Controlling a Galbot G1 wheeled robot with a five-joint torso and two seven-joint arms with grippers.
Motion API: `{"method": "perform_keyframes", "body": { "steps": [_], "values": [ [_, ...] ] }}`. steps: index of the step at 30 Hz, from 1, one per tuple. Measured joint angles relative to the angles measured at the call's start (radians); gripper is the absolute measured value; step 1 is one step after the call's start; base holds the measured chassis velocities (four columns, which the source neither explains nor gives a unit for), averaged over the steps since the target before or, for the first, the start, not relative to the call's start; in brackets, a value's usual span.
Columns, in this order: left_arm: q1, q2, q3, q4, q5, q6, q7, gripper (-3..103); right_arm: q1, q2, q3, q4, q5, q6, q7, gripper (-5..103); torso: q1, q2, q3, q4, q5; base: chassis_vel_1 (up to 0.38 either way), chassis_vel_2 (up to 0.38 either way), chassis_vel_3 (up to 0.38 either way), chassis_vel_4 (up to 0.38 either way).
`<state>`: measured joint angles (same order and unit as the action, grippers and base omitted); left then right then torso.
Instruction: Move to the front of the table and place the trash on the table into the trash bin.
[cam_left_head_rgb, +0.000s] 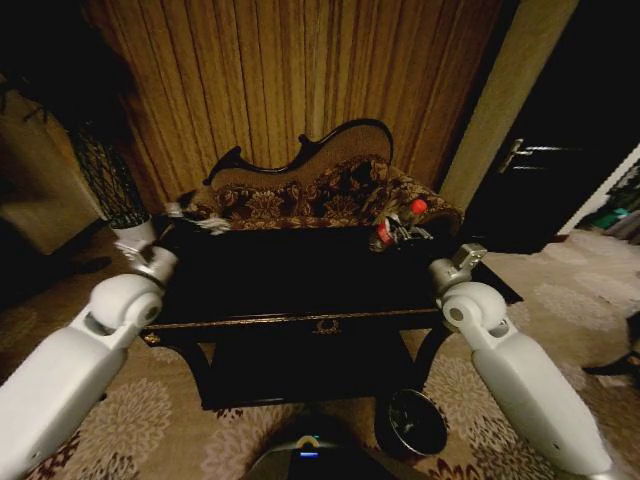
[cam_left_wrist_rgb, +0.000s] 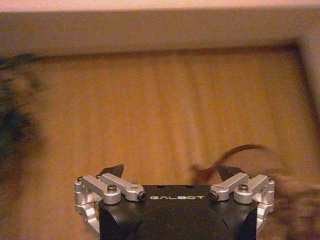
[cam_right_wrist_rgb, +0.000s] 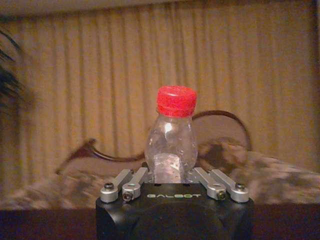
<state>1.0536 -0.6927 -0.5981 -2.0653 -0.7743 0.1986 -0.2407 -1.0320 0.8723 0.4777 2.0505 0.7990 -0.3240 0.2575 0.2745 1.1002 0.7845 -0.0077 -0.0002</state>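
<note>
Gripping the bottle (cam_right_wrist_rgb: 171, 137) upright, the right gripper (cam_right_wrist_rgb: 171, 176) had its fingers closed on it above the bench (cam_left_head_rgb: 300, 275).
The left gripper (cam_left_wrist_rgb: 170, 172) hung with fingers spread, empty; the trash bin (cam_left_head_rgb: 412, 423) stood on the floor below.

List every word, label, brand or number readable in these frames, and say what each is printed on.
"GALBOT": on the black body of the left gripper, open with nothing between its fingers.
"GALBOT": on the black body of the right gripper, closed around the clear bottle.
The bottle's red cap carries no readable text, and its label in the head view is too small to read.
No other text is visible.
</note>
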Motion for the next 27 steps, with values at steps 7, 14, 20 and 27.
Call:
{"method": "perform_keyframes", "body": {
  "steps": [7,14,20,27],
  "values": [
    [0.207,-0.048,-0.297,-0.080,-0.060,0.135,-0.011,100,-0.031,-0.026,0.042,-0.024,-0.038,-0.004,0.005,26,0.000,0.000,0.000,0.0009,0.0000,0.000,0.000,0.000,0.000],
    [0.288,-0.070,-0.388,-0.138,-0.076,0.181,-0.008,100,-0.041,-0.041,0.058,-0.007,-0.019,-0.019,0.009,26,0.000,0.000,0.000,0.0005,0.0003,0.000,0.000,0.000,0.000],
    [0.289,-0.067,-0.372,-0.138,-0.071,0.177,0.010,100,-0.079,-0.051,0.076,0.012,0.005,-0.024,0.011,26,0.000,0.000,0.000,0.0003,0.0000,0.000,0.000,0.000,0.000],
    [0.295,-0.062,-0.369,-0.156,-0.043,0.161,0.018,100,-0.085,-0.052,0.081,0.029,0.008,-0.024,0.012,26,0.000,0.000,0.000,0.0006,0.0002,0.000,0.000,0.000,0.000]
  ]
}}
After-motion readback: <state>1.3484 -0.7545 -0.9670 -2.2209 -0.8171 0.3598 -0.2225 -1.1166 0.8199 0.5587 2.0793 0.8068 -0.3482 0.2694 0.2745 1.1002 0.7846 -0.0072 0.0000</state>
